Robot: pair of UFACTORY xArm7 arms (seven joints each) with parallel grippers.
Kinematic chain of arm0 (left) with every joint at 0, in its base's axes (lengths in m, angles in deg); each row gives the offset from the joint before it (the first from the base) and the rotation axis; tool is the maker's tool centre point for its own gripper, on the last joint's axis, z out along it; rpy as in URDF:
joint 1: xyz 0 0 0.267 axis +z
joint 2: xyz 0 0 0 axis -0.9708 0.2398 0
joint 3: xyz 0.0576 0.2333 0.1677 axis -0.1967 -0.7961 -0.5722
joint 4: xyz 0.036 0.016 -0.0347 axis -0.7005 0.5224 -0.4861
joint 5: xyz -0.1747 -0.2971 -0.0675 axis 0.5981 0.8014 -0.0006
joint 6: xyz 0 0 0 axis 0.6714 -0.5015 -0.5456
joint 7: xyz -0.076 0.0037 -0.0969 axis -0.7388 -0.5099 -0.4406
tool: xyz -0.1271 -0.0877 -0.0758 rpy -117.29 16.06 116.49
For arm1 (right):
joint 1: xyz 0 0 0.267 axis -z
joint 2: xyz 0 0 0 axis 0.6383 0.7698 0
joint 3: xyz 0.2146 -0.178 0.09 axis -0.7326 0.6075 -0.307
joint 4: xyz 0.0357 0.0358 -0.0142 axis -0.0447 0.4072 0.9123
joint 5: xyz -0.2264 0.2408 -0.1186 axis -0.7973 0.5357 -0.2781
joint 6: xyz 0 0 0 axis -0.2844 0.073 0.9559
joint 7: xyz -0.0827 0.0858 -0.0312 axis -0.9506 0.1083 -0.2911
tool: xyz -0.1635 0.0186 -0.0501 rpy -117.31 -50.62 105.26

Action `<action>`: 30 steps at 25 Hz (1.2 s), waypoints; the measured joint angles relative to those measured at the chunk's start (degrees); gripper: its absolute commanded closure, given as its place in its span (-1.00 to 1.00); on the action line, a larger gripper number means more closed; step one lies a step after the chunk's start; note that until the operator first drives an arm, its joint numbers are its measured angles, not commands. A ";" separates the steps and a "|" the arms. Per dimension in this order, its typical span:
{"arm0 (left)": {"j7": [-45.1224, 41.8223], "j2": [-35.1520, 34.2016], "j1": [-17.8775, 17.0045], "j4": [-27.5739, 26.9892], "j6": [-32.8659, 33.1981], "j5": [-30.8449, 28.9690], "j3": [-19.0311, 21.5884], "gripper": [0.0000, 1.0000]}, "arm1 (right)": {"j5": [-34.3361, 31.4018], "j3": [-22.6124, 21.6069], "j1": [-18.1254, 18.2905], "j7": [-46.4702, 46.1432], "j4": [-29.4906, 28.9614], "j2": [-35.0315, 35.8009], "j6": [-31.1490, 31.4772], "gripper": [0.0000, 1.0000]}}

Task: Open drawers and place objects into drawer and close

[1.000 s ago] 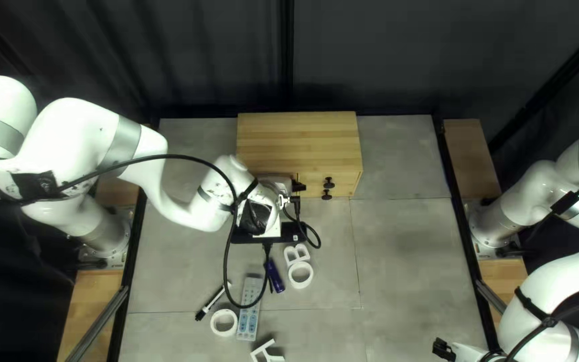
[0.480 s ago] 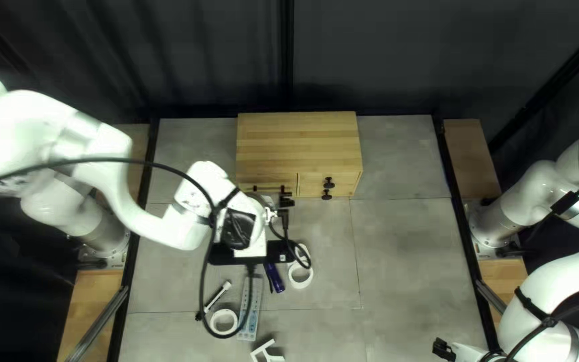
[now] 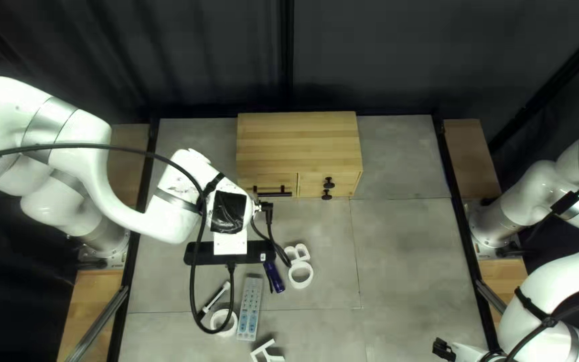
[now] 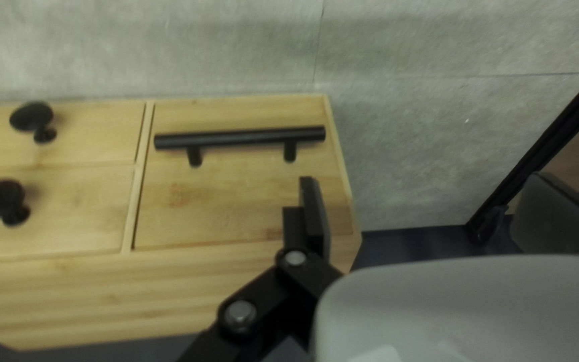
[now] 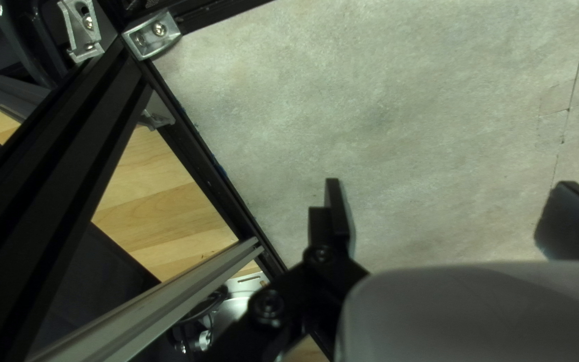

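While a cable (image 3: 231,270) crosses a white ring (image 3: 234,326), left pincer (image 3: 254,205) wide, right pincer (image 3: 443,348) wide

Left arm (image 3: 78,137): white, rounded segments, grey bands (image 3: 45,124), dark marks on the shell (too small to resolve, possibly scuffs). Black cable (image 3: 194,268), black strap (image 3: 213,185), black wrinkled patch (image 3: 228,211); white plate (image 3: 230,244) above black bar (image 3: 252,251).
Right arm (image 3: 551,275): white, grey-banded, black-strapped, black-cabled. Right end effector (image 3: 443,350): black links (image 5: 330,265), round dark screws (image 5: 267,303).
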 measured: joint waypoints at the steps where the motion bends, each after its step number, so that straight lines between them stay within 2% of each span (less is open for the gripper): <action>1: 0.87 -0.35 -0.13 -0.48 -1.36 0.81 -0.02 -1.00 | 0.00 0.00 0.00 0.00 0.00 0.00 0.00 -1.00; 4: 1.82 -1.65 -0.47 -1.28 -4.34 3.06 0.07 -1.00 | 0.00 0.00 0.00 0.00 0.00 0.00 0.00 -1.00; 7: -1.69 -2.69 -0.70 -0.56 -5.51 5.52 0.55 -1.00 | 0.00 0.00 0.00 0.00 0.00 0.00 0.00 -1.00; 14: -21.37 2.52 -0.53 -2.62 -7.59 12.67 1.35 -1.00 | 0.00 0.00 0.00 0.00 0.00 0.00 0.00 -1.00; 16: -24.56 3.53 -0.56 -3.18 -8.42 14.09 1.79 -1.00 | 0.00 0.00 0.00 0.00 0.00 0.00 0.00 -1.00; 22: -25.37 3.73 -0.58 -3.27 -8.61 14.46 1.90 -1.00 | 0.00 0.00 0.00 0.00 0.00 0.00 0.00 -1.00; 25: -27.06 1.33 -0.78 -1.53 -8.46 14.71 2.36 -1.00 | 0.00 0.00 0.00 0.00 0.00 0.00 0.00 -1.00; 30: -36.13 -3.91 -2.29 2.68 -7.71 17.25 5.29 -1.00 | 0.00 0.00 0.00 0.00 0.00 0.00 0.00 -1.00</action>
